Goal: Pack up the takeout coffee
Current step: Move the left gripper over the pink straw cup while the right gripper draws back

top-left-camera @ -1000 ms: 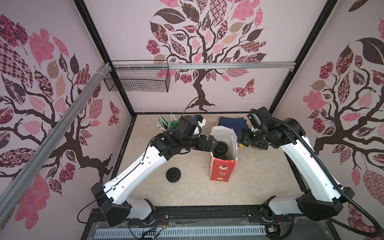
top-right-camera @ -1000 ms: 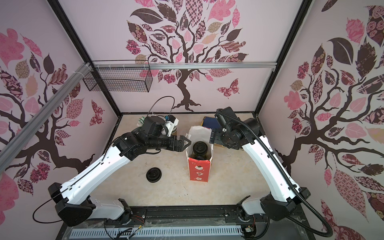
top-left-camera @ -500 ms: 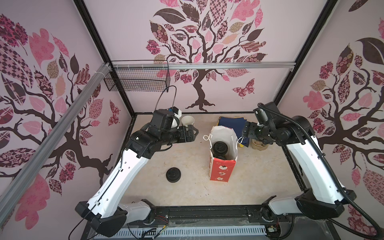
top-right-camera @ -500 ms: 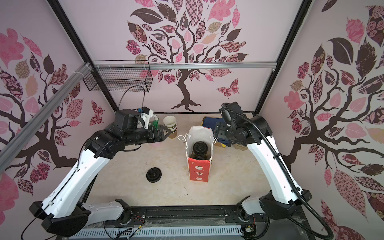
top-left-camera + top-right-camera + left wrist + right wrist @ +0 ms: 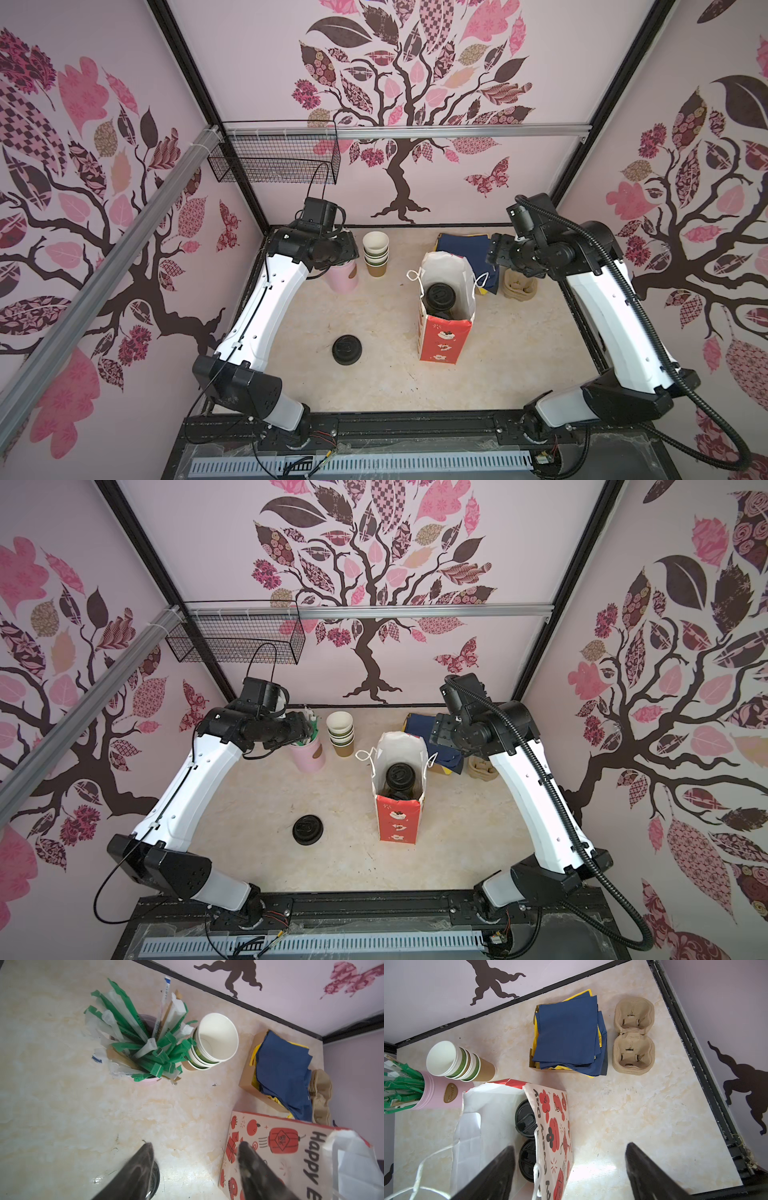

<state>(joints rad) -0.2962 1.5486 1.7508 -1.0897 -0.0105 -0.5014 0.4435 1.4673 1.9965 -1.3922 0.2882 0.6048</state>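
The takeout coffee [image 5: 526, 1119], two cups of which only the round black plastic sip lids show, stands inside the tall red-and-white printed paper gift bag [image 5: 440, 340] with white cord handles. One lid [image 5: 440, 296] sits just beside the other, both below the bag's open mouth. The bag stands upright on the cream marbled bench [image 5: 374, 386].

My left pincer [image 5: 195, 1145] is open: its two dark fingers stand apart with only bare bench between them. In both top views it hangs well to the bag's left, over the pink cup [image 5: 309, 760] of green-and-white wrapped straws. My right pincer [image 5: 570, 1146] is spread wide and holds nothing; in both top views it hovers off the bag's far right corner, clear of the paper.

Between the pink cup and the bag stands a stack of paper cups [image 5: 376, 257], white inside, green ones nested in a brown one. To the bag's near left, well apart, lies a squat black stack of plastic lids [image 5: 347, 350]. Behind the bag on its right lie navy paper napkins [image 5: 566, 1032] in a cardboard tray, and beside them brown moulded-pulp cup carriers [image 5: 633, 1036].
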